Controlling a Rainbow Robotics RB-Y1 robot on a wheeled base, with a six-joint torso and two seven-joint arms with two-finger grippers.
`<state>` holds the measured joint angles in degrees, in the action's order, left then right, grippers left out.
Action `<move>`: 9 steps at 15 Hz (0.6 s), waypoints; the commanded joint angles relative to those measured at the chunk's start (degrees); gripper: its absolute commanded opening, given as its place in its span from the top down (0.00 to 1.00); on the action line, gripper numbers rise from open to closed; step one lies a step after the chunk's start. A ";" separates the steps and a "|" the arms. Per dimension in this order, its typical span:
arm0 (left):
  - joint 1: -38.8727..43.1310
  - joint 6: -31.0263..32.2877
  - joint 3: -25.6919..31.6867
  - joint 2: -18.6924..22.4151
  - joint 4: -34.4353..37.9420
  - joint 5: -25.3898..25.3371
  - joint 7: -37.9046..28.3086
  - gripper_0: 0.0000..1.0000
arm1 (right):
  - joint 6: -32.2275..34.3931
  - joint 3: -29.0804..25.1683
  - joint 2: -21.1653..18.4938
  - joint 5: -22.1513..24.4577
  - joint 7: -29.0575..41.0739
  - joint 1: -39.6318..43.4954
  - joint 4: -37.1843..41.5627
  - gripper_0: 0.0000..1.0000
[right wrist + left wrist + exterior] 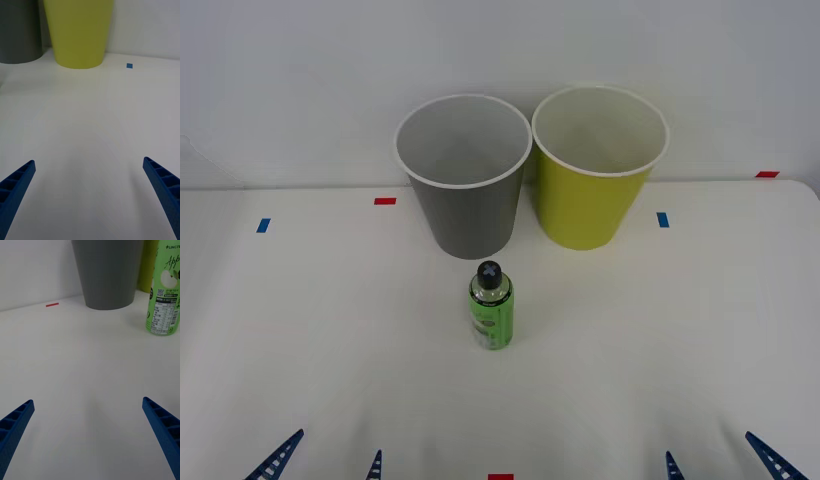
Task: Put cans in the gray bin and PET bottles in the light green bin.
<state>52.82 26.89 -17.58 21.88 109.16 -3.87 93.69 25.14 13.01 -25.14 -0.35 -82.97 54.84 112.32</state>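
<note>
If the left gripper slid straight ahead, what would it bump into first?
Probably the gray bin. The open left gripper points just beside it across bare table; the PET bottle stands off to the side.

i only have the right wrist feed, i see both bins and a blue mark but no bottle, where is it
Observer: The bottle stands upright on the table, in front of the gray bin.
Operator: cap on or off
Observer: On; a black cap tops it in the front view.
Operator: whats the left arm doing
Observer: The left gripper is open and low over the table, holding nothing, with the bottle ahead of it and off to one side. The right gripper is open too, facing the light green bin.
</note>
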 commanded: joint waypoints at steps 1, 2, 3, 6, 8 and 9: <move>0.00 0.00 0.00 0.00 0.00 0.00 0.00 0.00 | 0.00 0.00 0.00 0.00 0.00 0.00 0.00 0.00; 0.00 0.00 0.00 0.00 0.00 0.00 0.00 0.00 | 0.00 0.00 0.00 0.00 0.00 0.00 0.00 0.00; 0.00 0.00 0.00 0.00 0.00 0.00 0.00 0.00 | 0.00 0.00 0.00 0.00 0.00 0.00 0.00 0.00; 0.00 0.00 0.00 0.00 0.00 0.00 0.00 0.00 | 0.00 0.00 0.00 0.00 0.00 0.00 0.00 0.00; 0.00 0.00 0.00 0.00 0.00 0.00 0.00 0.00 | 0.00 0.00 0.00 0.00 0.00 0.00 0.00 0.00; 0.00 0.00 0.00 0.00 0.00 0.00 0.00 0.00 | 0.00 0.00 0.00 0.00 0.00 0.00 0.00 0.00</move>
<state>52.82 26.89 -17.58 21.88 109.16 -3.87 93.69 25.14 13.01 -25.14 -0.35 -82.97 54.84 112.32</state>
